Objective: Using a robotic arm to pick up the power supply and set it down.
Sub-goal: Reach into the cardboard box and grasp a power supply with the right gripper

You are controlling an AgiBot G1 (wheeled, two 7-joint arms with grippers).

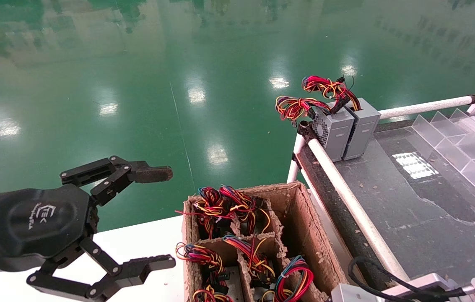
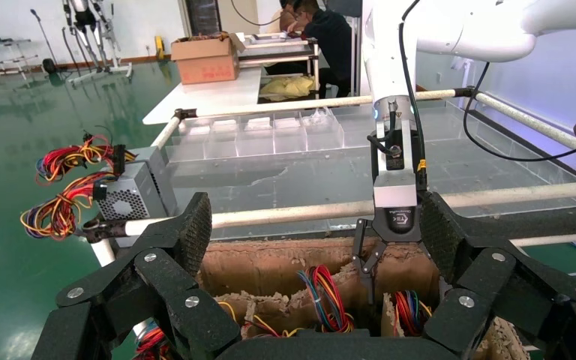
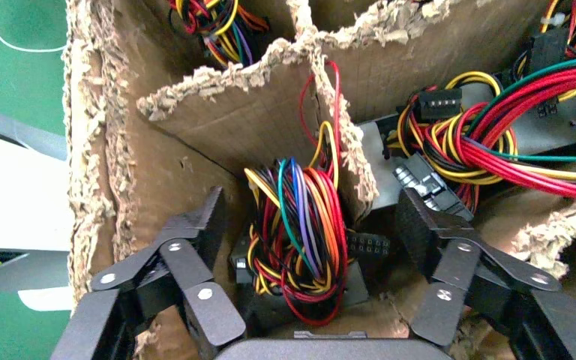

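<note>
Two grippers, from the left: my left gripper [image 1: 159,218], spread wide and empty, hovers beside the cardboard box [image 1: 304,235]. My right gripper [image 3: 311,225], fingers equally wide, holds nothing, straddling the power supply [image 3: 300,281] and its looping wires in a box compartment.

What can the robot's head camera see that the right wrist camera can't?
Of the two views, only the head view shows the left gripper, open, and two grey boxes standing side by side farther off. Of the two, only the right wrist view shows the right gripper, open on either side of the power supply's looping wires. Both show the torn cardboard box.
</note>
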